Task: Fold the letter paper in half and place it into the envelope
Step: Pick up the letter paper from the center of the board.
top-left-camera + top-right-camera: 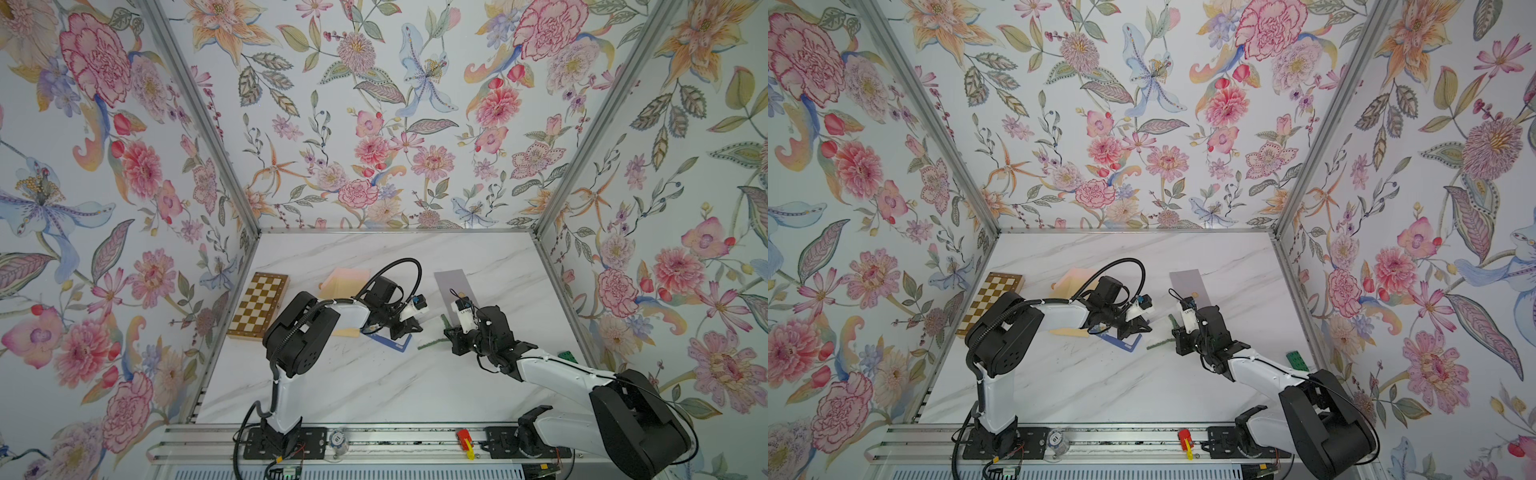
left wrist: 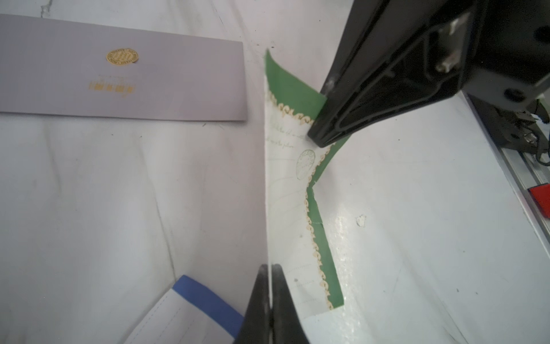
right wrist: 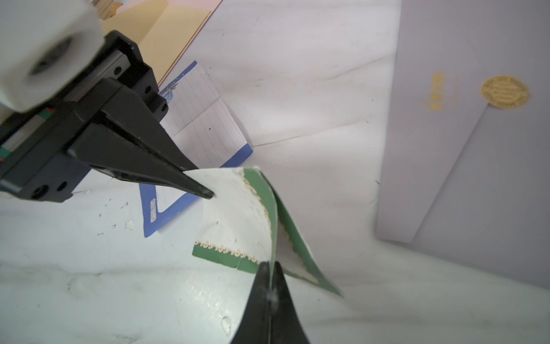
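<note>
Holds the letter paper (image 2: 293,208) up in a bow over the table (image 2: 119,208). Clamps one edge in the fully closed left gripper (image 2: 270,269); nips the opposite, green-bordered edge in the right gripper (image 3: 269,268), likewise closed on the sheet. Probably meant to bring both ends together for the half fold; not yet pressed flat. Leaves the envelope (image 3: 476,149) lying flat nearby, ready for loading.

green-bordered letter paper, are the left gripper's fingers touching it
Touching: the right wrist view shows the left gripper pinching the green-bordered letter paper at its edge.
</note>
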### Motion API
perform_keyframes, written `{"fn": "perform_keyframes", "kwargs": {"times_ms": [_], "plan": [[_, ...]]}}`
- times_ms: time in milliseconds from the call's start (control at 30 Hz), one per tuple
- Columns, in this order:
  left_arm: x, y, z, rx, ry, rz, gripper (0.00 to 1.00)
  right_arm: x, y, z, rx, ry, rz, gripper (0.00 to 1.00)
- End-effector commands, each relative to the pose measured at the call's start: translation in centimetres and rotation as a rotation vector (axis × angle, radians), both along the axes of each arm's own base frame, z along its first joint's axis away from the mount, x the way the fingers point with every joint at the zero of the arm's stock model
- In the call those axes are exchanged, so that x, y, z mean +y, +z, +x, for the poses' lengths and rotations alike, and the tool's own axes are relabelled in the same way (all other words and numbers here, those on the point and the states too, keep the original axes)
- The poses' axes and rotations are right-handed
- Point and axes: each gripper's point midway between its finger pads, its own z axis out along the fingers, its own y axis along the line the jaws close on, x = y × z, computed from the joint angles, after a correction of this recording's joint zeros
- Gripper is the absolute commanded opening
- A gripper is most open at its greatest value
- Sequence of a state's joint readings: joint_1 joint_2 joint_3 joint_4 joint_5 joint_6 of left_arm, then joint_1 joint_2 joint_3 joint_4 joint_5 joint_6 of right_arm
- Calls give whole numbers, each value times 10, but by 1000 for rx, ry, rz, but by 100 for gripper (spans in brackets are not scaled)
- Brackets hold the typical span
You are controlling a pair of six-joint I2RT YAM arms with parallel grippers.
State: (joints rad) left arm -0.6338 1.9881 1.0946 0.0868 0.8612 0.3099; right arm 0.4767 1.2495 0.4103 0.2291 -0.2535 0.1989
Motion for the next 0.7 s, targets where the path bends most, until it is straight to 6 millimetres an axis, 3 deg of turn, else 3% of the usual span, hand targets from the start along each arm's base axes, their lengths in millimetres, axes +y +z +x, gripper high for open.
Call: {"fn": "perform_keyframes", "kwargs": {"times_ms": [0, 100, 267, 367, 500, 667], "plan": [[3, 19, -4, -16, -25, -28, 2, 1, 6, 0, 1, 11, 11, 19], [6, 24, -6, -22, -37, -7, 1, 1, 16, 1, 3, 55, -24, 26], [13, 33, -11, -41, -66, 39, 0, 1, 54, 4, -18, 177, -47, 31], [16, 39, -16, -28, -100, 63, 0, 6, 90, 13, -92, 233, 49, 31], [19, 41, -23, -6, -147, 96, 0, 27, 136, 0, -214, 465, 85, 34], [21, 46, -30, 14, -187, 106, 0, 29, 139, -7, -201, 644, -90, 37]]}}
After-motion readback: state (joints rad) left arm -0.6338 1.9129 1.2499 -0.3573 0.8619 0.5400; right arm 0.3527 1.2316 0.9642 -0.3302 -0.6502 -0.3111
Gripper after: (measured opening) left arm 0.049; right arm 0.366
